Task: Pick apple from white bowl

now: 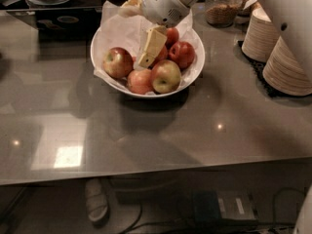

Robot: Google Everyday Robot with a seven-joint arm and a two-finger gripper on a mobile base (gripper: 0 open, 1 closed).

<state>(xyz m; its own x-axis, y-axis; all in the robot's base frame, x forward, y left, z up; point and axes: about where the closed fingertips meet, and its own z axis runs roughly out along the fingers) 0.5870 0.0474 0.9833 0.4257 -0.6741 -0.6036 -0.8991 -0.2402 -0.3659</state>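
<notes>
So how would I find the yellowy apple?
Look at the white bowl on the grey table, where the robot's gripper hangs over the middle. The yellow-green apple sits at the near rim. Its neighbours are all much redder.
</notes>
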